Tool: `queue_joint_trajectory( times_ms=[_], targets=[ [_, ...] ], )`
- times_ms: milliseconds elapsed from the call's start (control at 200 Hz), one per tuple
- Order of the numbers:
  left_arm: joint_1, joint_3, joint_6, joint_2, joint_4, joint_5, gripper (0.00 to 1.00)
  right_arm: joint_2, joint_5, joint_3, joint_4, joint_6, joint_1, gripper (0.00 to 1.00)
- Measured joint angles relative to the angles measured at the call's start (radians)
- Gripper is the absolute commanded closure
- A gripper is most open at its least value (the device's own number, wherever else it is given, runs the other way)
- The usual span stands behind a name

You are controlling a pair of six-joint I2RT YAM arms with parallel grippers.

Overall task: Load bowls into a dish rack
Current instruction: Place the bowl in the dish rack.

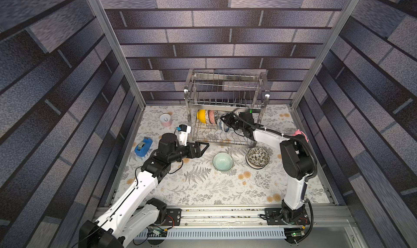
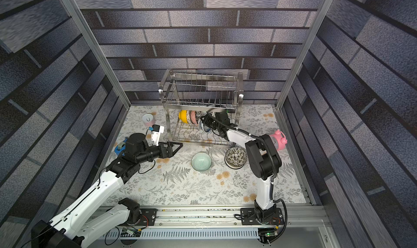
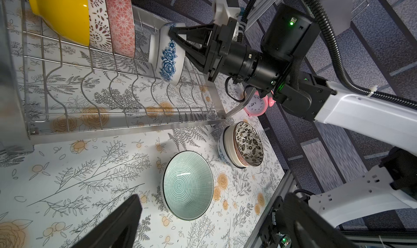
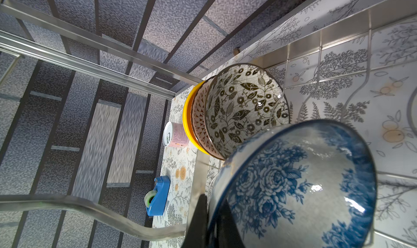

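Blue-and-white bowl [image 3: 168, 59] held on edge in dish rack [image 1: 228, 74] lower tier, just right of yellow bowl [image 3: 63, 12] row; rim pinched by right gripper [image 3: 173, 34]; tipping or knock against neighbours risked if released off divider wires; left gripper [image 1: 204, 148] fingers apart, empty, near rack.

The yellow bowl [image 3: 63, 12] is plain; the blue-and-white bowl [image 3: 168, 55] carries roses; the pale green bowl [image 3: 188, 186] has fine rings (crossed by spokes); the desk [image 3: 90, 167] shows grey ferns.
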Motion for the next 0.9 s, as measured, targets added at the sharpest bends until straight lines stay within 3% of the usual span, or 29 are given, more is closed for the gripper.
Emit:
queue_joint_trajectory(
  times_ms=[361, 902],
  targets=[
    [0.000, 0.000, 0.006, 0.000, -0.042, 0.000, 0.00, 0.111, -0.010, 0.117, 0.003, 0.000, -0.017, 1.00],
    [0.000, 0.000, 0.009, 0.000, -0.059, 0.000, 0.00, 0.237, -0.148, 0.227, 0.114, 0.052, -0.048, 1.00]
  ],
)
